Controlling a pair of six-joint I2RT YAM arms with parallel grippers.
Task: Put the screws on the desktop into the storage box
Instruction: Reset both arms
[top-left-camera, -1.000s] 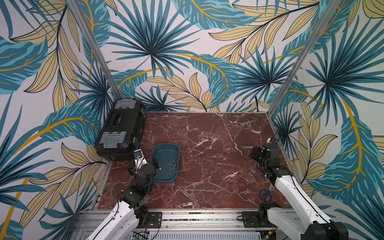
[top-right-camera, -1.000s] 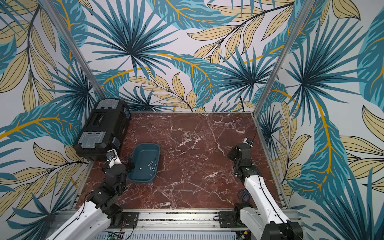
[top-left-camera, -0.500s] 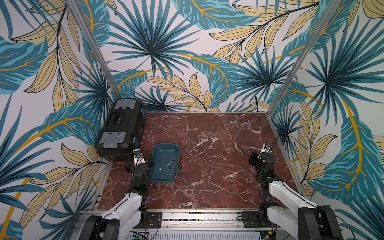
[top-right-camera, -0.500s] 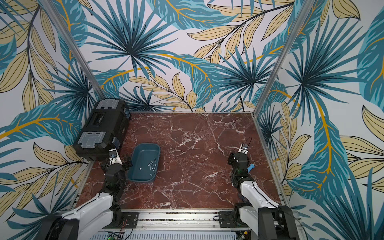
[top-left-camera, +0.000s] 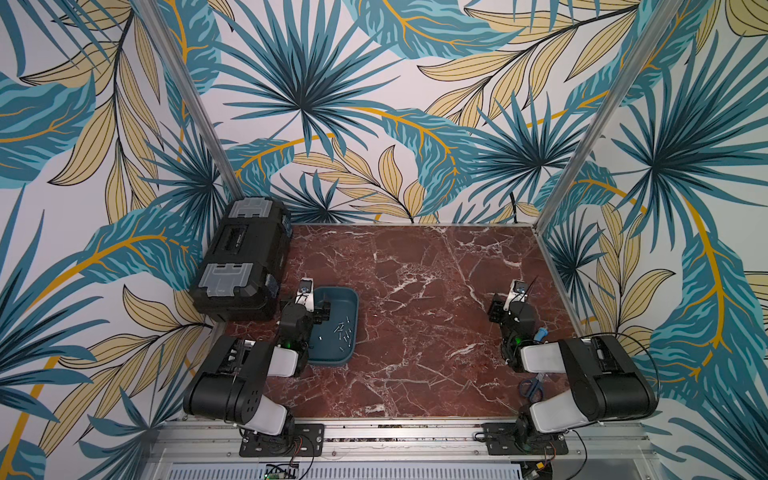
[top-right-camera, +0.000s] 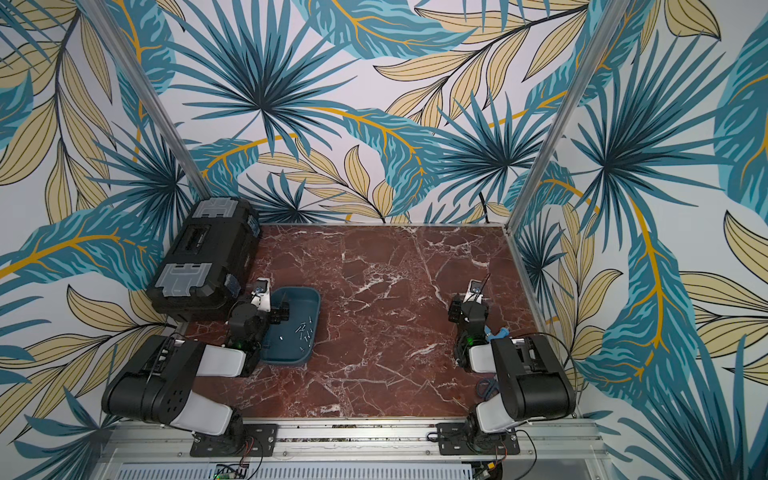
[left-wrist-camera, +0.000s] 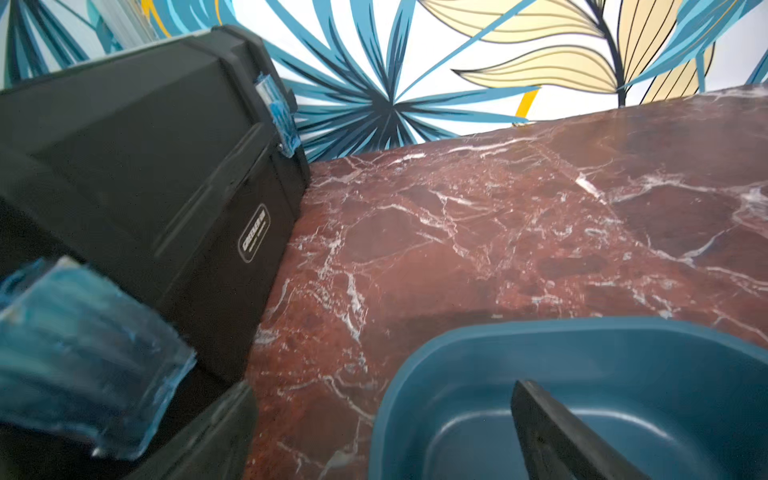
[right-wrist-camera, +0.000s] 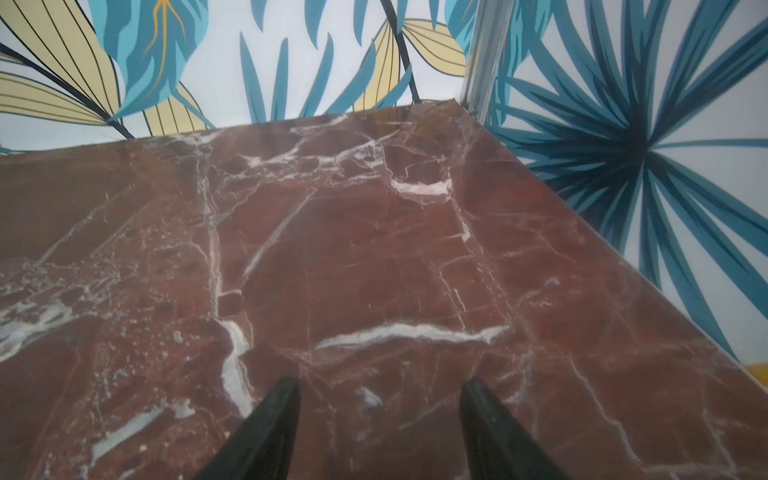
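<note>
Several small silvery screws (top-left-camera: 344, 332) lie in a loose cluster inside the dark teal storage box (top-left-camera: 354, 300), which sits at the left of the marble desktop (top-left-camera: 419, 266); both top views show them (top-right-camera: 303, 331). I see no screw on the bare marble. My left gripper (top-left-camera: 323, 311) is open at the box's left rim (left-wrist-camera: 540, 328), one finger (left-wrist-camera: 552, 432) over the box's inside, nothing between the fingers. My right gripper (right-wrist-camera: 380, 382) is open and empty just above bare marble on the right side (top-left-camera: 496, 308).
A black toolbox (top-left-camera: 241, 257) stands at the back left, close to my left gripper. Blue-handled scissors (top-left-camera: 532, 387) and a blue-handled tool (top-left-camera: 541, 333) lie by the right arm. The aluminium rail (top-left-camera: 395, 432) runs along the front, and walls close in the sides.
Both arms have brought their elbows lower and in over the desktop. The right gripper moved away from the right wall and its jaws stand wider. The left gripper stayed open beside the box.
</note>
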